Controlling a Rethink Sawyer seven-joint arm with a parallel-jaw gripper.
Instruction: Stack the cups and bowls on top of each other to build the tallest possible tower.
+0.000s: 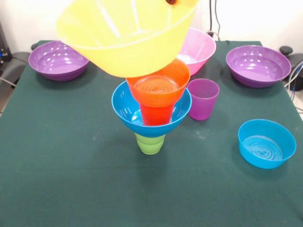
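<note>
The tower (152, 113) stands near the middle of the green-covered table (66, 179) and has four pieces so far: a green cup (150, 143) at the bottom, a medium blue bowl (124, 109) sitting on it, a red cup (156, 114) standing in that bowl, and a small orange bowl (158, 87) on top. A large yellow-orange bowl (125, 35) is tilted above the tower, its lower edge close over the small orange bowl; whether it touches cannot be told. A small dark-orange shape at the top edge, on the yellow bowl's rim, may be the end effector (171, 2), but too little of it shows to say whether it is wide, narrow or gripping the rim.

Five pieces are not yet stacked. A purple cup (203, 98) stands just beside the tower. A large pink bowl (201, 47) lies behind the tower, partly hidden by the yellow bowl. Two wide purple bowls lie farther back, well apart from the tower, one toward the picture's left (57, 60) and one toward its right (258, 65). A shallow blue bowl (266, 143) lies to the tower's right, nearer the camera.

By my judgement the task is roughly half done, the yellow bowl being the fifth piece.
</note>
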